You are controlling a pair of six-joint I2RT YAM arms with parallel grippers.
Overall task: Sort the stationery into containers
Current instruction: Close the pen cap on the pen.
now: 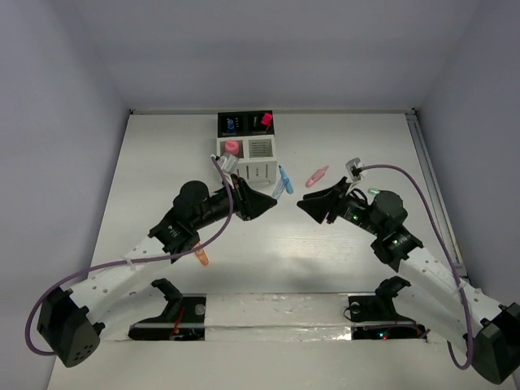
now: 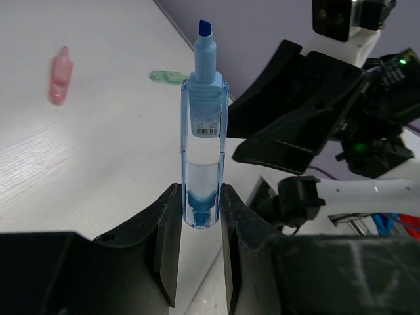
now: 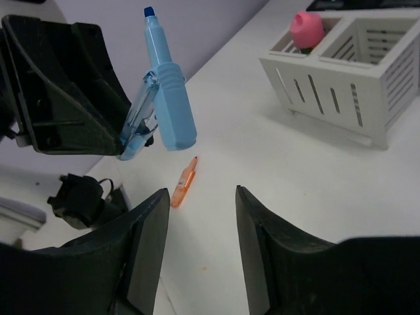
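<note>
One blue pen (image 2: pixel 205 111) clamped between left gripper (image 2: pixel 200 200) fingers

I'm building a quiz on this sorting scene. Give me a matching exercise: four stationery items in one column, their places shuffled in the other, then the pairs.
Items
1. blue pen
2. pink pen
3. orange pen
4. rounded pink item

Places
A. standing in a white slotted cup
B. lying on the table beside the left arm
C. clamped in the left gripper
D. lying on the table, on the far side of the open right gripper

Pairs: 1-C, 2-D, 3-B, 4-A
</note>
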